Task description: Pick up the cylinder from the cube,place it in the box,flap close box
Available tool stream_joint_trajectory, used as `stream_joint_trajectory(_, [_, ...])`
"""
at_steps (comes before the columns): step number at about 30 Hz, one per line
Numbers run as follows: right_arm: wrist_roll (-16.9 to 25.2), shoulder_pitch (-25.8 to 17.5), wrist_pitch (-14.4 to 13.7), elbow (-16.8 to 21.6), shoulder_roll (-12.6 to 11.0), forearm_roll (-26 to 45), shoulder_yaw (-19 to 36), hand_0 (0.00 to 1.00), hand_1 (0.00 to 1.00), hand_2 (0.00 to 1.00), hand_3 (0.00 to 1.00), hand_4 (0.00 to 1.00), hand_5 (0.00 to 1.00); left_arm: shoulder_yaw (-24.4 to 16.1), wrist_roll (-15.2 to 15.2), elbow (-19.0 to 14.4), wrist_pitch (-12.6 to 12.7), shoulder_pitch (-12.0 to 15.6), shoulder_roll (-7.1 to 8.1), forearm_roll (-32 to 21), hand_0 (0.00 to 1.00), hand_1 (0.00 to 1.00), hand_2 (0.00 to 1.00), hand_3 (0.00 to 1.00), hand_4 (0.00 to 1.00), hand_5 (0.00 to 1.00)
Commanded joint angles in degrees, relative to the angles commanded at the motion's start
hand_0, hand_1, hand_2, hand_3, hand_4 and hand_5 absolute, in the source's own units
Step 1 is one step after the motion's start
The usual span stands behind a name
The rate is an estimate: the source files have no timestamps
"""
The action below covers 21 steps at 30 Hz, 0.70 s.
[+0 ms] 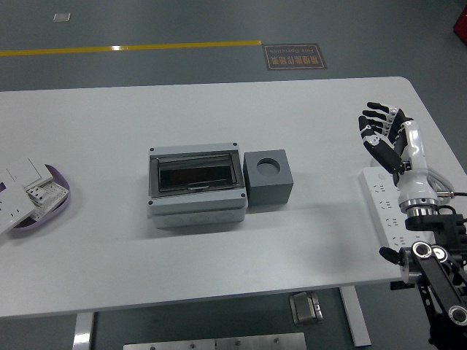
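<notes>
One hand hovers spread and empty, well right of the cube. Reaching across, it could knock the cube against the box.

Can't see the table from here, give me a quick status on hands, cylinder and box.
Right robot hand open, empty, far right of table; left not in view. Cylinder not in grey cube; box beside it, flap down. Nothing between hand and cube.
</notes>
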Motion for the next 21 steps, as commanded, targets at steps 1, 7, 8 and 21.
stream_joint_trajectory(1, [-0.5, 0.1, 0.1, 0.2, 0.0, -1.3, 0.3, 0.651, 0.630, 0.656, 0.675, 0.655, 0.314, -0.2, 0.0, 0.0, 0.0, -0.1, 0.00, 0.1, 0.600, 0.585, 0.570, 0.614, 0.692, 0.369])
stream_joint_trajectory(7, [-2.0, 0.5, 0.5, 0.7, -0.2, -6.7, 1.0, 0.647, 0.631, 0.656, 0.676, 0.646, 0.303, -0.8, 0.2, 0.0, -0.1, -0.4, -0.23, 0.8, 0.600, 0.587, 0.568, 0.608, 0.684, 0.353])
stream_joint_trajectory(8, [-2.1, 0.6, 0.6, 0.6, -0.2, -7.0, 1.0, 0.655, 0.631, 0.656, 0.676, 0.646, 0.304, -0.8, 0.2, 0.0, -0.1, -0.5, -0.29, 0.9, 0.600, 0.587, 0.568, 0.609, 0.688, 0.350])
stream_joint_trajectory(21, [-3.5, 0.6, 0.9, 0.8, -0.4, -10.7, 1.8, 0.660, 0.631, 0.658, 0.676, 0.641, 0.300, -0.5, 0.2, 0.0, -0.2, -0.9, -0.22, 0.6, 0.600, 0.586, 0.567, 0.606, 0.682, 0.318])
